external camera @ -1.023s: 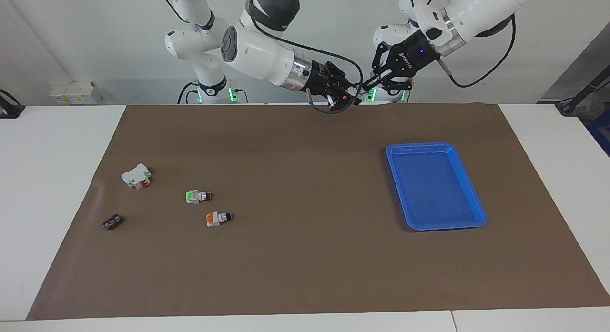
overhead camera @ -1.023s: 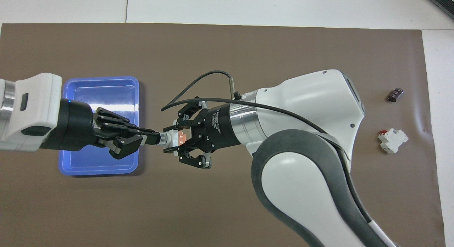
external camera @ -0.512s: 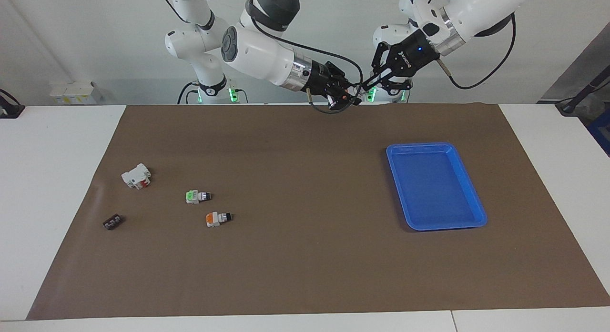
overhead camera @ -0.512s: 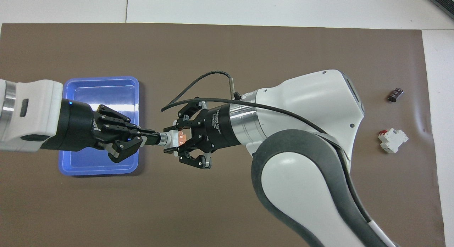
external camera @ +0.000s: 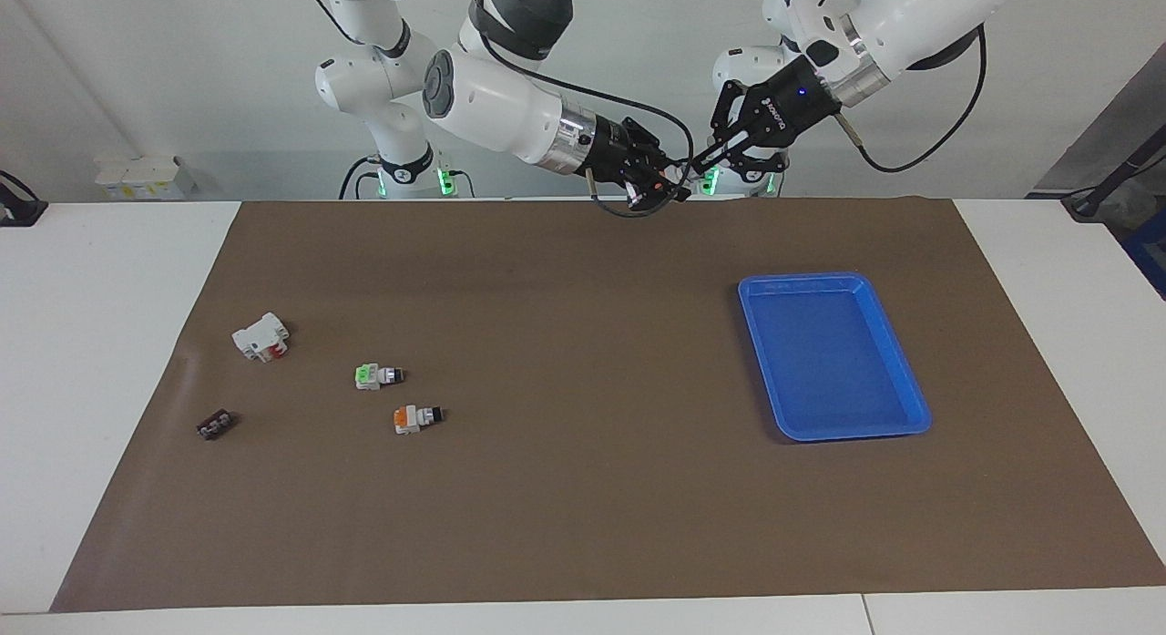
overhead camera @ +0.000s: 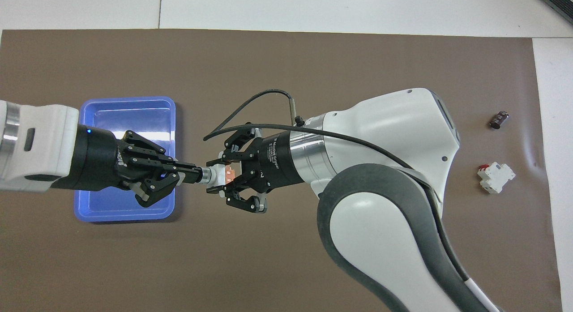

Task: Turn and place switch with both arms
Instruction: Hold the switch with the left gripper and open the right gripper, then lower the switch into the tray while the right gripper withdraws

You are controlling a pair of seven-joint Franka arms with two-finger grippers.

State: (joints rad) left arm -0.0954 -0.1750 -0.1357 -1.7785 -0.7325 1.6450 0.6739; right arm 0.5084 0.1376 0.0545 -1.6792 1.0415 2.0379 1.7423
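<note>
One switch, white-grey with an orange block, is held in the air between both grippers, over the mat beside the blue tray. My right gripper is shut on its orange-block end. My left gripper is shut on its knob end. In the facing view the right gripper and the left gripper meet high above the mat's edge nearest the robots. The other orange-block switch lies on the mat toward the right arm's end.
A blue tray stands toward the left arm's end; its rim shows in the overhead view. A green-block switch, a white block with a red part and a small black part lie near the other switch.
My left gripper has turned a little about its own axis at the knob end. The right gripper and the switch's body have stayed in place.
</note>
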